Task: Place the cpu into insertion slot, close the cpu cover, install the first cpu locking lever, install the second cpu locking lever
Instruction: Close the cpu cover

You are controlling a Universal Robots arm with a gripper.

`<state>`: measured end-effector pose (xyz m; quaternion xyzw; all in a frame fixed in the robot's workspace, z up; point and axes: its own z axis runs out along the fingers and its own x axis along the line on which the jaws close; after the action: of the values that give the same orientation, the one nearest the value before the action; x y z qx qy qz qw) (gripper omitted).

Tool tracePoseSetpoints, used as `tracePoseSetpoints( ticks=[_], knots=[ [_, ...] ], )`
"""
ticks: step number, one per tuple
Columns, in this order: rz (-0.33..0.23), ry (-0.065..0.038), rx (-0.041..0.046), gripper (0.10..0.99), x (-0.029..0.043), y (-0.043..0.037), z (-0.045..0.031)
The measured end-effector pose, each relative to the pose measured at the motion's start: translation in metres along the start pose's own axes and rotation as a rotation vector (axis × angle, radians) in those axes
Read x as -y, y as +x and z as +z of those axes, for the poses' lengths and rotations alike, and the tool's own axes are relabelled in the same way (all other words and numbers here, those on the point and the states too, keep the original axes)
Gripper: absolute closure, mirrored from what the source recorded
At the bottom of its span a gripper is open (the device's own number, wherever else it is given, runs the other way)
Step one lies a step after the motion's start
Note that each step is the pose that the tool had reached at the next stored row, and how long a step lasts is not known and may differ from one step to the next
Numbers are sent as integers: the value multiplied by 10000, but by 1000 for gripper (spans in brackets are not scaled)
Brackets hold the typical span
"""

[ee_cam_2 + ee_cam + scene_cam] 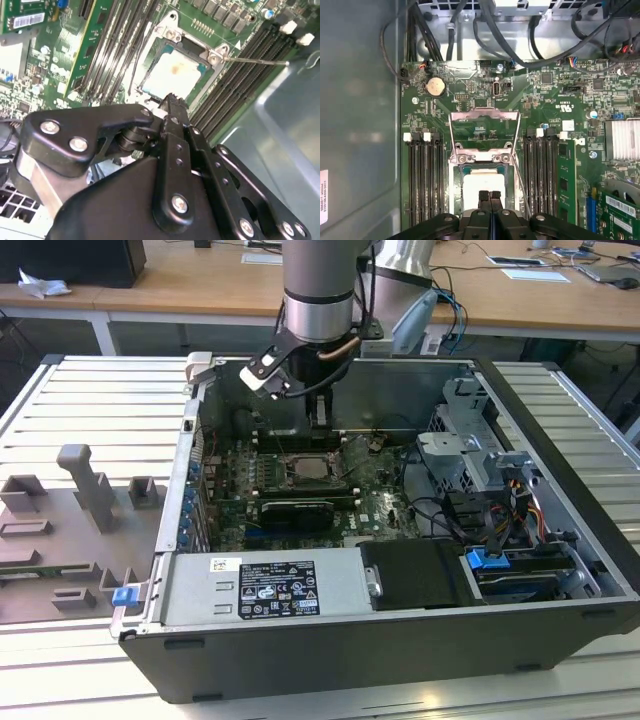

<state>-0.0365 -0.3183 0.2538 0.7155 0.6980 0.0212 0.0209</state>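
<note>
Black gripper (488, 196) closed on nothing, tips right above the pale silver square cpu (172, 75) seated in the dark square insertion slot (190, 48). Silver frame cpu cover (485, 115) stands open just beyond. Risk: tips dropping could skew the chip and bend contacts.

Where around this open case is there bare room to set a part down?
Bare slatted table lies beyond the grey fixture tray at the exterior view's left, and beside the computer case at the exterior view's right. Inside the case it is crowded: cables, drive cage, and the pincer over the cpu.
</note>
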Motion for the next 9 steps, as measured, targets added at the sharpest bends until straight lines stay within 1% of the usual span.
tracePoseSetpoints(
  ticks=[2,4,5,8,9],
  knots=[
    [4,136,15,980,-63,1,2],
    [4,219,16,980,-103,2,4],
    [2,233,12,980,-111,1,-7],
    [7,233,-45,980,-118,2,-117],
    [8,233,-49,980,-120,1,-147]
  ],
)
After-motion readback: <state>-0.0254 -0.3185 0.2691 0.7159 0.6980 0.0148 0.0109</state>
